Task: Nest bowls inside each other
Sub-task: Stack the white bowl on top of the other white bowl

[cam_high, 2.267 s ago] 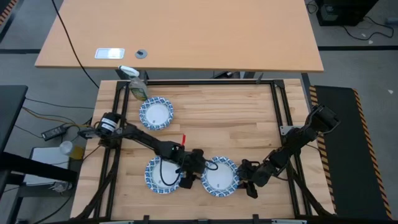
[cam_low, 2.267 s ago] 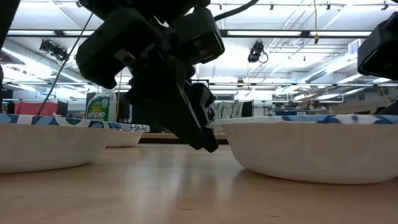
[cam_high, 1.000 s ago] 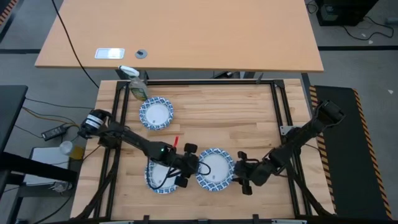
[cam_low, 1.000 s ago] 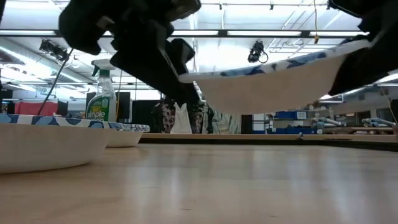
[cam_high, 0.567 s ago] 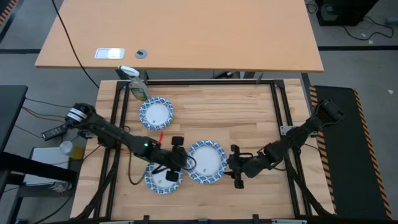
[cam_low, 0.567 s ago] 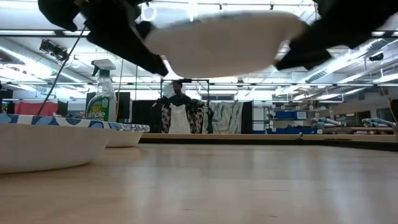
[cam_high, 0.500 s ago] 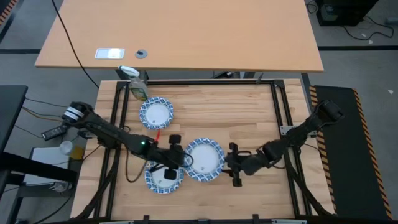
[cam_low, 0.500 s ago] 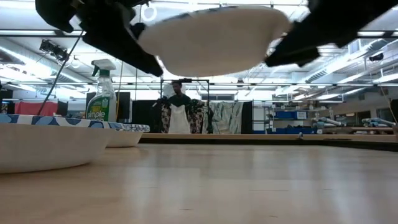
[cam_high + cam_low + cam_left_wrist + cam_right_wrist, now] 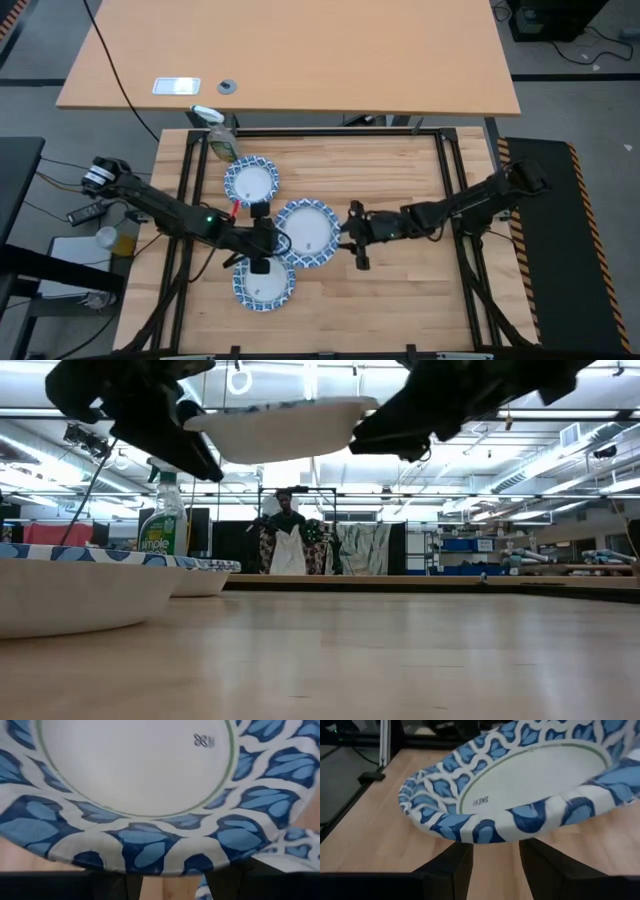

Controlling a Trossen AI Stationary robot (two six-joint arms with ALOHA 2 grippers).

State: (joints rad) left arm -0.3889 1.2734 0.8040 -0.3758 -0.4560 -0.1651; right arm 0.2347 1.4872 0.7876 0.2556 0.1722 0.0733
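One blue-rimmed bowl [image 9: 305, 232] hangs in the air over the table's middle, between my two grippers. My left gripper [image 9: 270, 237] is at its left rim and my right gripper [image 9: 343, 231] at its right rim. Both are open, with bare wood showing between the fingers. In the low view the bowl [image 9: 275, 428] floats high and about level. A second bowl [image 9: 251, 181] rests on its base at the far left. A third bowl [image 9: 262, 284] rests near the front left, partly under my left arm. My left gripper has both fingers [image 9: 110, 880] side by side under the bowl's left rim [image 9: 150, 855], slanting down from the table's left. The rim lies across the fingers, not between them. The bowl is clear of the table. My right gripper has both fingers [image 9: 550, 870] under the bowl's right rim [image 9: 495, 830], reaching in from the table's right, slightly downward. The rim lies across the fingers, with nothing in the gap. The bowl rides about level between the two grippers.
A green spray bottle [image 9: 222, 140] stands at the table's far left corner. Black frame rails [image 9: 452, 190] run along the table's sides. A larger desk [image 9: 290, 60] lies beyond the far edge. A person [image 9: 288, 540] stands far back in the room.
Both grippers have carried the bowl up and toward the table's far left, from near the front middle to beside the two left bowls. The bowl, tilted a second ago, now hangs about level and higher.
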